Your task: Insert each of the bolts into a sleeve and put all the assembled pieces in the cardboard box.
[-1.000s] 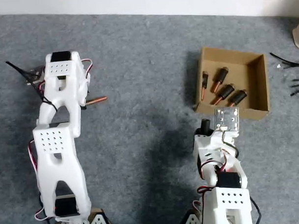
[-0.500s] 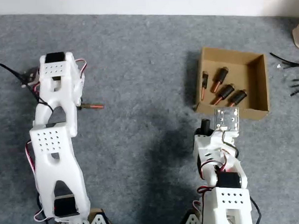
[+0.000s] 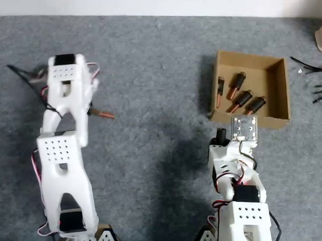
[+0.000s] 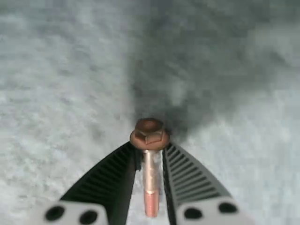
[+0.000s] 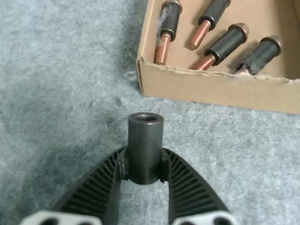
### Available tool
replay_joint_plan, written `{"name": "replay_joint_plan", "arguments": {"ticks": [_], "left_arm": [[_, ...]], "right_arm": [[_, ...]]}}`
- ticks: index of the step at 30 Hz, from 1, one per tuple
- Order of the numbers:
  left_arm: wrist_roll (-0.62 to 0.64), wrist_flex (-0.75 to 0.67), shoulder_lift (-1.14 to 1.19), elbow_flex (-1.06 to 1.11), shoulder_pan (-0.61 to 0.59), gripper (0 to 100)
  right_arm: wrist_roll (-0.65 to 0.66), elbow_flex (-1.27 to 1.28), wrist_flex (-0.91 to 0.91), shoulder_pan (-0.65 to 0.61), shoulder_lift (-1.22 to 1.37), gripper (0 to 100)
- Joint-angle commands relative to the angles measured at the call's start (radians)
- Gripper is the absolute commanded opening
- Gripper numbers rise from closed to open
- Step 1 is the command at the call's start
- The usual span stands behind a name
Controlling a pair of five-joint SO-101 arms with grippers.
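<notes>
The left gripper [image 4: 151,149] is squeezing the bolt [image 4: 149,136] by its stem, far from the box [image 3: 248,55]. The right gripper [image 5: 145,158] is pinching the sleeve [image 5: 145,138] beside it. Both are probably feeling hard, light and slippery.

Mid-table: bare carpet [image 3: 154,89] between my arms, a wide passage.
Box front: cardboard box [image 5: 211,89] wall stands just ahead of my right gripper [image 5: 144,157].
Box floor: four assembled pieces [image 3: 244,99] lie across it.

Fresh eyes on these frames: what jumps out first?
A copper bolt is clamped in the left gripper over the left side of the grey table. A black sleeve sits in the right gripper, just in front of the cardboard box. Four assembled pieces lie inside the box.
</notes>
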Motion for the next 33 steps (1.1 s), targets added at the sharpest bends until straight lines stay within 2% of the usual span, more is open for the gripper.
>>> {"name": "replay_joint_plan", "arguments": {"ticks": [1,6,13,22,26,30,33], "left_arm": [[-0.215,0.072,-0.151,-0.113,0.073,0],[-0.45,0.186,-0.321,-0.236,0.143,0],[-0.549,0.187,-0.679,-0.079,0.191,0],[-0.589,0.183,-1.265,0.538,0.343,0],[-0.592,0.091,-1.478,0.794,0.34,0],[-0.721,0.018,-1.672,1.107,0.346,0],[-0.772,-0.091,-1.831,1.319,0.326,0]], "right_arm": [[0.011,-0.002,-0.024,-0.013,-0.013,0.5],[0.011,-0.002,-0.024,-0.015,-0.013,0.5],[0.011,-0.002,-0.024,-0.015,-0.013,0.5],[0.011,-0.002,-0.024,-0.015,-0.015,0.5],[0.011,-0.002,-0.024,-0.015,-0.015,0.5],[0.011,-0.002,-0.024,-0.018,-0.015,0.5],[0.011,-0.002,-0.024,-0.018,-0.015,0.5]]}}
